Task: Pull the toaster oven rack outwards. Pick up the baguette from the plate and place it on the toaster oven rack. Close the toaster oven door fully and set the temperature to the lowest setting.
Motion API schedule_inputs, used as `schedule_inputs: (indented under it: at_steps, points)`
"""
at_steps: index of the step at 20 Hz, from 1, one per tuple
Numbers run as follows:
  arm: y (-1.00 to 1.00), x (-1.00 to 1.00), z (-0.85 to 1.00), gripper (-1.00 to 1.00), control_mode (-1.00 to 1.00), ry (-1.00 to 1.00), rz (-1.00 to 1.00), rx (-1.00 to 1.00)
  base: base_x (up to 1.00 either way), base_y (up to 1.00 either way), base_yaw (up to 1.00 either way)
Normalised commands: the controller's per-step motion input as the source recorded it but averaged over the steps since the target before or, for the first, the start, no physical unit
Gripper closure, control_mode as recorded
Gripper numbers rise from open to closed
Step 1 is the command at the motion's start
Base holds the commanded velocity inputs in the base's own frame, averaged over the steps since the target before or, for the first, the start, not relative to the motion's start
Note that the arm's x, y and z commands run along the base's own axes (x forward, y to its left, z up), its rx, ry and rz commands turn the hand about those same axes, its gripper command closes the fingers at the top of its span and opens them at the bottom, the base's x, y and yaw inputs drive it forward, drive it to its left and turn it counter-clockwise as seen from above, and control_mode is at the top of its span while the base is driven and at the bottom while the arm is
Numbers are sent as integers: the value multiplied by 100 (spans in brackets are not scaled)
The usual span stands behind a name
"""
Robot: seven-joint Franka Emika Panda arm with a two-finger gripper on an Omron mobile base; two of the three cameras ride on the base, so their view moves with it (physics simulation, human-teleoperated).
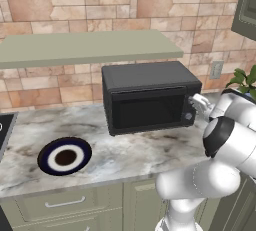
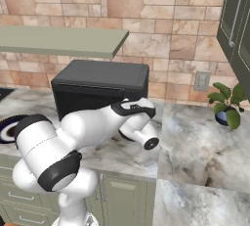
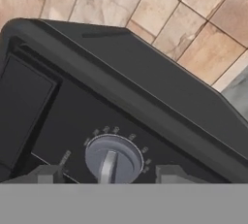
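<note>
The dark toaster oven (image 1: 150, 95) stands on the marble counter with its glass toaster oven door (image 1: 147, 111) shut upright. My gripper (image 1: 193, 102) is at the oven's right-hand panel. In the hand view my gripper (image 3: 110, 175) is open, its fingertips (image 3: 48, 174) standing apart on either side of a round grey knob (image 3: 114, 159) whose pointer bar aims down toward the hand. The navy plate (image 1: 47, 151) with the white ring lies bare at the left, and its edge (image 2: 7, 127) peeks out behind my arm. The toaster oven rack and the baguette are hidden.
A pale green shelf (image 1: 90, 47) hangs just above the oven. A potted plant (image 2: 226, 103) sits on the counter to the right, below a wall outlet (image 2: 201, 80). A dark cooktop edge (image 1: 5, 127) is at the far left. Cabinet drawers (image 1: 65, 204) run under the counter.
</note>
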Motion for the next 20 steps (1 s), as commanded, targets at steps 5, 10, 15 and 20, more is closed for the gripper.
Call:
schedule_inputs:
  at_steps: [5, 10, 15, 20]
  points:
    - [-1, 9, 0, -100, -100, 9, 0, 0, 0, 0, 0]
    - [0, 0, 0, -100, -100, 0, 0, 0, 0, 0, 0]
    - [-2, 0, 0, -100, -100, 0, 0, 0, 0, 0, 0]
    - [-1, 1, 0, -100, -100, 0, 0, 0, 0, 0, 0]
